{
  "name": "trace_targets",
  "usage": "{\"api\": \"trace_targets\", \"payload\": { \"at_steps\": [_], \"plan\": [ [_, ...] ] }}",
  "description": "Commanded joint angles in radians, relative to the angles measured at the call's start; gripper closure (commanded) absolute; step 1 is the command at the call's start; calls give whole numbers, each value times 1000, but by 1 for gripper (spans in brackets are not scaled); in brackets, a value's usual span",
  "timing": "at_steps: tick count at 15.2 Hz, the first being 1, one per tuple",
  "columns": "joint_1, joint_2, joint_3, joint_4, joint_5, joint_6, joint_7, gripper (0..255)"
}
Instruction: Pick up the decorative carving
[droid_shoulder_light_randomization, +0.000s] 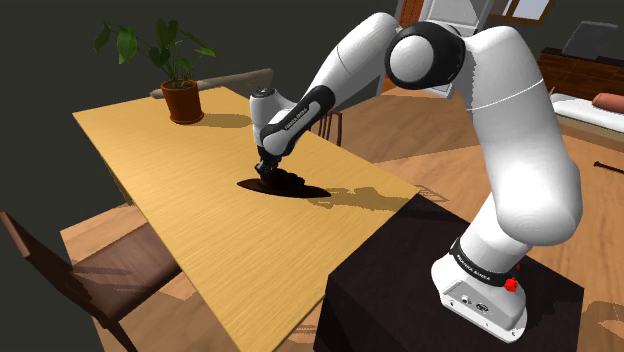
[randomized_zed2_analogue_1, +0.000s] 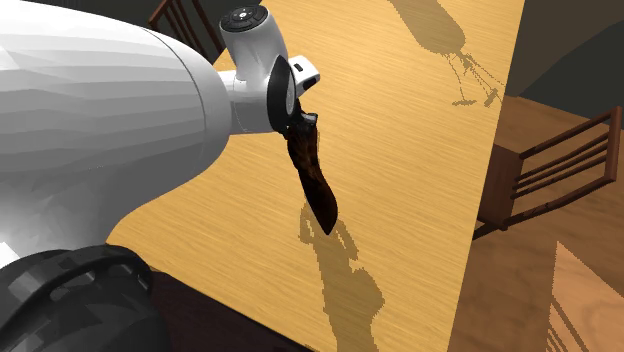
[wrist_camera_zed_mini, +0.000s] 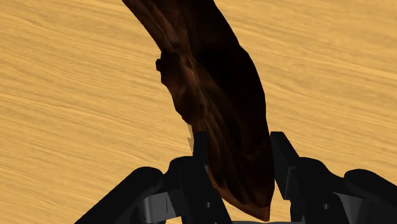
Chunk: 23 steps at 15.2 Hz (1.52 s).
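Observation:
A dark brown, long, curved decorative carving (randomized_zed2_analogue_1: 315, 180) is in my gripper at the light wooden table (randomized_zed2_analogue_1: 420, 200). Its far tip is close to its own shadow on the tabletop, and I cannot tell whether it touches. In the wrist view the two black fingers (wrist_camera_zed_mini: 199, 149) clasp the carving (wrist_camera_zed_mini: 216, 83) at its near end, so the gripper (wrist_camera_zed_mini: 238, 143) is shut on it. In the shoulder view the gripper (droid_shoulder_light_randomization: 266, 168) stands over the middle of the table (droid_shoulder_light_randomization: 200, 220), with the carving (droid_shoulder_light_randomization: 270, 181) dark beneath it.
A potted plant (droid_shoulder_light_randomization: 176, 75) stands at the table's far end. A wooden chair (droid_shoulder_light_randomization: 95, 270) sits at the shoulder view's left side, and another chair (randomized_zed2_analogue_1: 548, 165) at the second exterior view's right. My dark stand (droid_shoulder_light_randomization: 400, 290) meets the table's near edge.

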Motion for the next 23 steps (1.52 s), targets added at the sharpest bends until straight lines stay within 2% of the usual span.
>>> {"api": "trace_targets", "payload": {
  "at_steps": [1, 6, 23],
  "plan": [
    [1, 1, 0, 0, 0, 1, 0, 255],
    [-1, -1, 0, -3, 0, 2, -1, 255],
    [-20, -146, 31, -21, 38, -123, -42, 255]
  ]
}}
